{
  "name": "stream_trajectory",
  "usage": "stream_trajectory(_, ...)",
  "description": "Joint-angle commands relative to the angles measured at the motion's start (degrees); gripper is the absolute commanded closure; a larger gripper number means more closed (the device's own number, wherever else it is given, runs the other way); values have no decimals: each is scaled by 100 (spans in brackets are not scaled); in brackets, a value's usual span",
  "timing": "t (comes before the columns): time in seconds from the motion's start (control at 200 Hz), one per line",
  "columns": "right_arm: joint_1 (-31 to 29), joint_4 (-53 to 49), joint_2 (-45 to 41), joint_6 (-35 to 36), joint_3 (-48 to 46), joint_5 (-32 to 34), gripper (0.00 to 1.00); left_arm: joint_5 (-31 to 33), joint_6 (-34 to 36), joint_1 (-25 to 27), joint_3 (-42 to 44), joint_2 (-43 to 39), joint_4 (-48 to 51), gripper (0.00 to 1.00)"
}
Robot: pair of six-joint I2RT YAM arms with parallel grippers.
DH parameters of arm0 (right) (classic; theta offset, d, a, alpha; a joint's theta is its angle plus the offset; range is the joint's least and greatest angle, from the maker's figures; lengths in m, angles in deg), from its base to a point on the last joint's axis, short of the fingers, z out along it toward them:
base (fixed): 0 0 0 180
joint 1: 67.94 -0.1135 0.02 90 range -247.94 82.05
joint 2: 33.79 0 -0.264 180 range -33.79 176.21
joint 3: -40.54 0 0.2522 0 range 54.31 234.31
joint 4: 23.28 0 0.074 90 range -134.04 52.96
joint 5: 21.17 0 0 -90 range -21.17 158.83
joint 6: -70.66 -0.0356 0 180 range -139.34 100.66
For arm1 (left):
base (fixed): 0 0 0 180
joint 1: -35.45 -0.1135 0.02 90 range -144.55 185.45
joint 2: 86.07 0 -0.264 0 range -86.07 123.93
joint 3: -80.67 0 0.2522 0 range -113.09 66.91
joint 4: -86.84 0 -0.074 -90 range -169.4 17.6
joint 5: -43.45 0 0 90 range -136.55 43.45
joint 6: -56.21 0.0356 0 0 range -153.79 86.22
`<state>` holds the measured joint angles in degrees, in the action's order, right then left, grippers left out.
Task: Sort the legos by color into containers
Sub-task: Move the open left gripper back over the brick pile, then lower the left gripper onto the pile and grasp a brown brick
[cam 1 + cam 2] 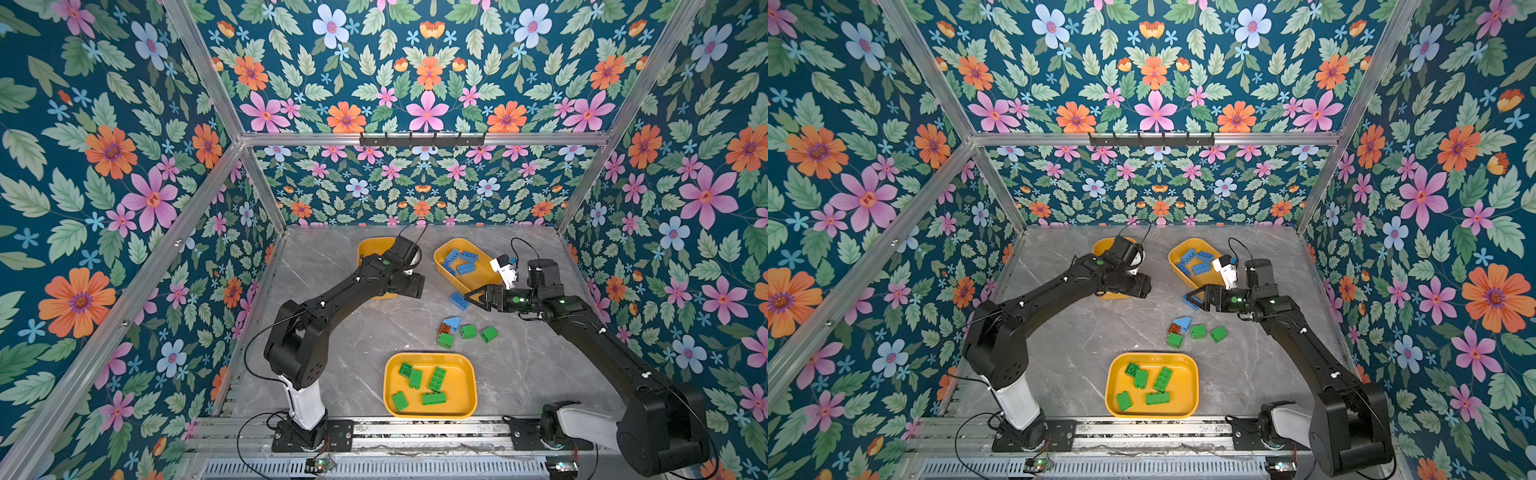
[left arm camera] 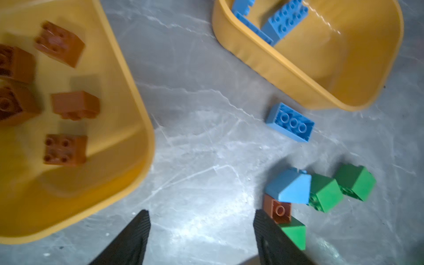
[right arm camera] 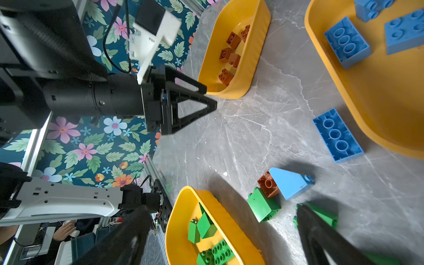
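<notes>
Right wrist view shows each container (image 3: 252,57) holding one colour, yet you have six legos (image 3: 337,135) loose on the table (image 3: 241,137) between them: two blue, one brown, three green. Left gripper (image 2: 200,213) and right gripper (image 3: 221,208) gape empty.

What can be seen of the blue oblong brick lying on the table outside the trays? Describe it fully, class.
The blue oblong brick looks like smooth plastic. It lies flat and upside down: its hollow underside faces up, showing three round tubes in a row inside thin walls. It rests on the grey marbled table, close beside the yellow tray holding other blue bricks, seemingly not touching it.
</notes>
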<state>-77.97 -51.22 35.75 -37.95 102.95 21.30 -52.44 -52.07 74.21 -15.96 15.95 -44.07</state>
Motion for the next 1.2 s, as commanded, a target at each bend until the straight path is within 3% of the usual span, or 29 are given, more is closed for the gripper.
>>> stream_trajectory(0.0,-6,-137,-85,157,-42,85,1,-114,-427,290,237,-68,-221,26)
stream_trajectory(0.57,-2,-441,-485,287,-495,323,1,-368,-1041,962,1092,78,-1165,26)
stream_trajectory(0.86,-5,-594,-563,361,-525,437,1,-378,-954,1229,914,566,-1230,27)
stream_trajectory(1.195,-8,-649,-590,390,-532,488,1,55,-728,1458,611,1116,-1018,30)
